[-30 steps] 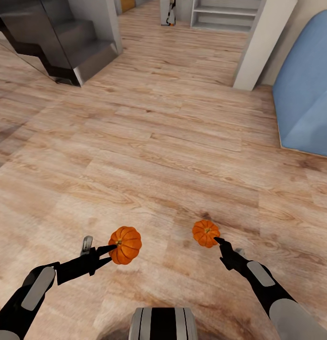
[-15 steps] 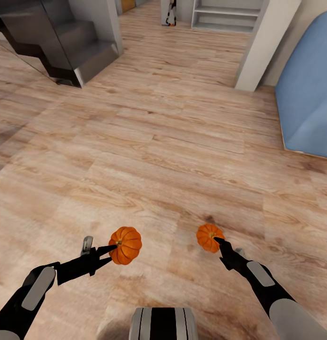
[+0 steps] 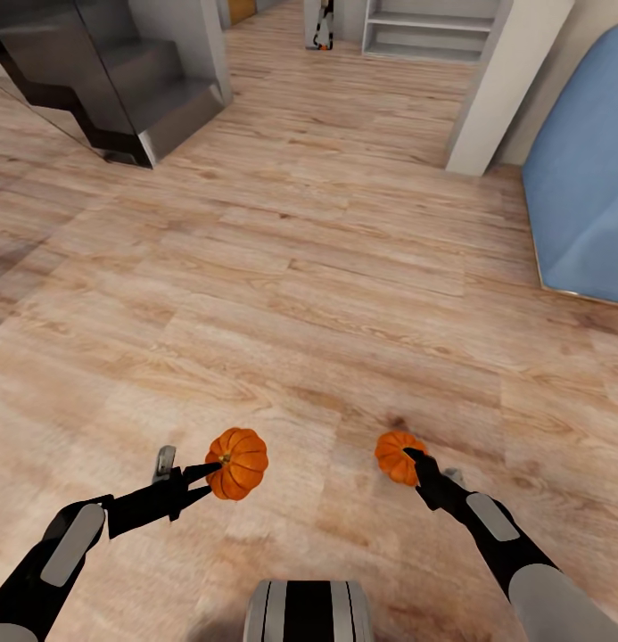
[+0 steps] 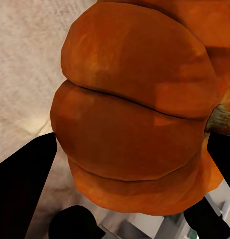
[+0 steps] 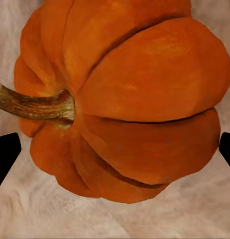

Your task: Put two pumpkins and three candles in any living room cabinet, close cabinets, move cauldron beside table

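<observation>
The left hand [image 3: 209, 475] holds one pumpkin [image 3: 238, 463] tightly above the wooden floor, and the right hand [image 3: 414, 464] is open around the other pumpkin [image 3: 396, 455], which rests on the floor [image 3: 326, 267].

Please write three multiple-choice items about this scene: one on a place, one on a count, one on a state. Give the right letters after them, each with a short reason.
1. Where is the blue furniture in the head view?
A. at the right edge
B. at the left edge
C. under the stairs

2. How many pumpkins are there?
A. one
B. two
C. three

3. What is the state of the left gripper?
A. open and empty
B. shut on a candle
C. shut on a pumpkin

Answers:
1. A: the blue shape stands at the right edge, while the grey stairs are at the upper left.
2. B: one pumpkin is at the left gripper and a second pumpkin is at the right gripper.
3. C: its jaws are closed on the pumpkin, which is held above the wooden floor.
</observation>
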